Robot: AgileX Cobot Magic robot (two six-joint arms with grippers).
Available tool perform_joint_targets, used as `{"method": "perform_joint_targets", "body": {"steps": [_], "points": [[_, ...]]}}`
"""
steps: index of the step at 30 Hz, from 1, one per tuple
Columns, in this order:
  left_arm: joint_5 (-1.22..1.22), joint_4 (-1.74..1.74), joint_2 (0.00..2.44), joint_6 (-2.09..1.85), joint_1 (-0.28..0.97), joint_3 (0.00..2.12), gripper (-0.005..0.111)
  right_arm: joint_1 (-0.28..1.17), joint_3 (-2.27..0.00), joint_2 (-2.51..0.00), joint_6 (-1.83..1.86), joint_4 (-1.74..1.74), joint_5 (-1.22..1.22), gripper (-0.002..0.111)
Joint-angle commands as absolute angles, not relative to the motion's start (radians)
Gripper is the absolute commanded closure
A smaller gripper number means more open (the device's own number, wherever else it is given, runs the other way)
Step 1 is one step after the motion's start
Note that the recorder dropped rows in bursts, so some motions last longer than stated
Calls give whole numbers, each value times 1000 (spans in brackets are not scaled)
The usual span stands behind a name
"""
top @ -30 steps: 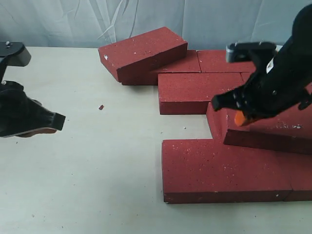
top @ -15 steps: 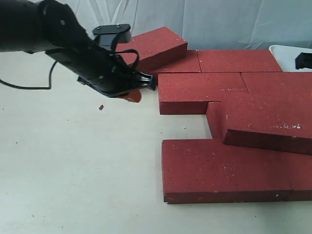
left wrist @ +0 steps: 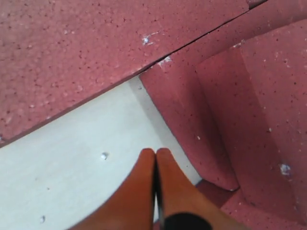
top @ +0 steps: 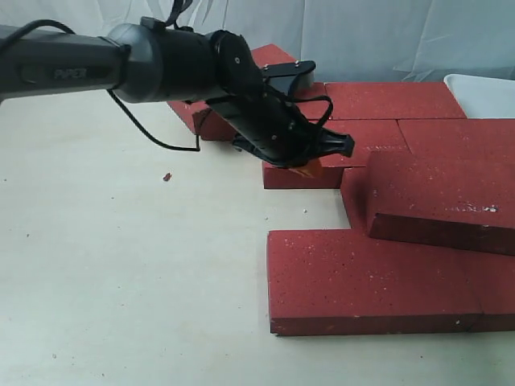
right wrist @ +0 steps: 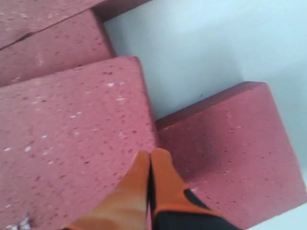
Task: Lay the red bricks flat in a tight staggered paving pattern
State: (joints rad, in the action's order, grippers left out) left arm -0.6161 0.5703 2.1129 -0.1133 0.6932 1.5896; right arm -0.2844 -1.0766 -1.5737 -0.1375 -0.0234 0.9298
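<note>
As L tool (top: 306,170) hovers, ~8 red bricks (top: 362,273)

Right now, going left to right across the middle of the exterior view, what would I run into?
small red crumb on the bare table → left tool, shut → tilted brick lying across its neighbours
</note>
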Motion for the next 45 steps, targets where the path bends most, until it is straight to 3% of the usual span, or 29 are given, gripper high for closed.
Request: {"method": "perform_joint_targets", "body": {"steps": [1,11,20,38,45], "points": [[-622,616,2162,-112,723,1648,107,-290,-1063,-1577,-214,-148,901,109],[-653,665,2251,-83,742,1748,107,-290,-932,-1581,-237,-142,734,109],[-718,672,2251,-62,742,1814,107,-288,-931,-1590,-121,36,724,109],[-900,246,2247,102,736,1817,107,-284,-931,-1642,396,691,861,109],[-920,164,2234,132,736,1817,107,-253,-931,-1642,420,612,843,109]]}}
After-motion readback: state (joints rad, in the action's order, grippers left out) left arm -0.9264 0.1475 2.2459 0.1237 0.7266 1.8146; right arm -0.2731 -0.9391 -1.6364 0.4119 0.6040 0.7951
